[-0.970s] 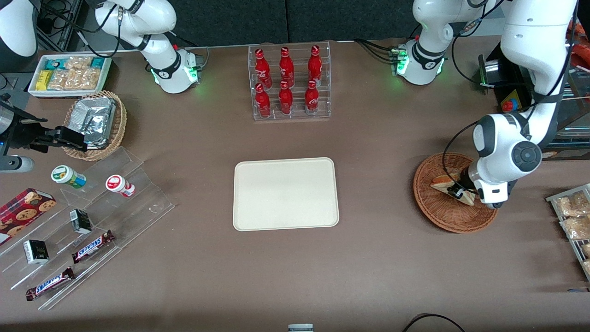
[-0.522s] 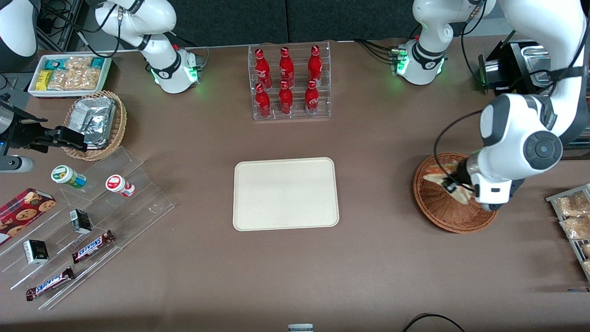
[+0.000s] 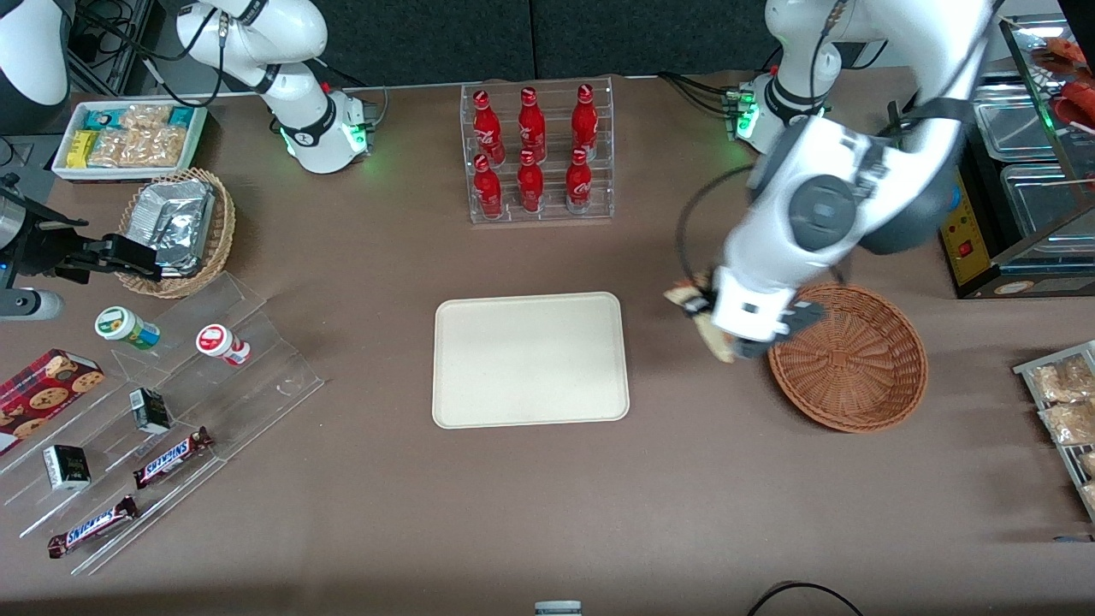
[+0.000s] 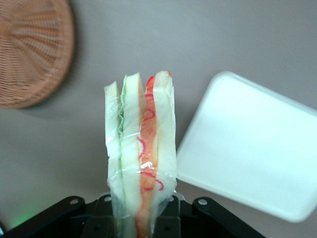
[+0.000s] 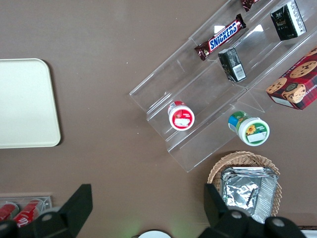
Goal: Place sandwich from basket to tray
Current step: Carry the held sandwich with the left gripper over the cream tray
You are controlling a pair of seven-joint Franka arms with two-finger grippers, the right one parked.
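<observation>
My left gripper [image 3: 710, 321] is shut on the sandwich [image 4: 141, 153], a plastic-wrapped wedge of white bread with red-orange and pale green layers. I hold it in the air above the bare table, between the basket [image 3: 855, 364] and the tray [image 3: 530, 359]. In the front view only a small part of the sandwich [image 3: 684, 297] shows beside the gripper. The reddish-brown wicker basket holds nothing. The cream-white tray is bare; it also shows in the left wrist view [image 4: 257, 144], as does the basket [image 4: 29, 49].
A clear rack of red bottles [image 3: 535, 154] stands farther from the front camera than the tray. A tiered clear display [image 3: 162, 402] with snacks and a tan basket of foil packs [image 3: 175, 227] lie toward the parked arm's end. Snack packets [image 3: 1065, 402] lie at the working arm's end.
The gripper has lifted the sandwich out of the basket and carried it toward the tray. The basket, half hidden by the arm before, now shows with nothing in it.
</observation>
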